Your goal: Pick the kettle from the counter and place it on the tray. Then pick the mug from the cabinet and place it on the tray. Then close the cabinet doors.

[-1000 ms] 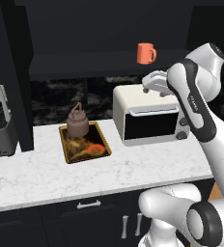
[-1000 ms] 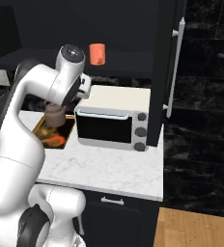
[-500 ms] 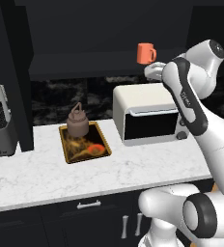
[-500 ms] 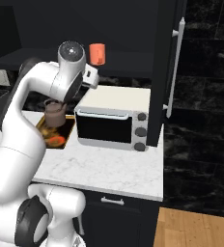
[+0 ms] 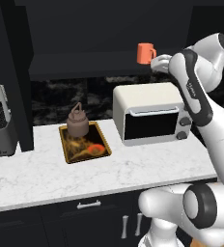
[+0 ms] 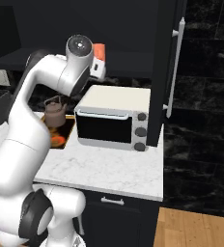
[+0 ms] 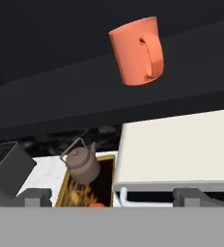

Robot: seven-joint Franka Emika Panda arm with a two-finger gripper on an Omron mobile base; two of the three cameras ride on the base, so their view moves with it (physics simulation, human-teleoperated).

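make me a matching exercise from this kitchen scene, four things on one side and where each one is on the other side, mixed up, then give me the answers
Things:
1. kettle
2. mug
3. toaster oven
4. tray

Places:
A. on the cabinet shelf, just ahead of the gripper
B. flat on the counter, left of the toaster oven
C. standing on the tray's back end
D. on the counter, below the mug

Pairs: 1-C, 2-A, 3-D, 4-B
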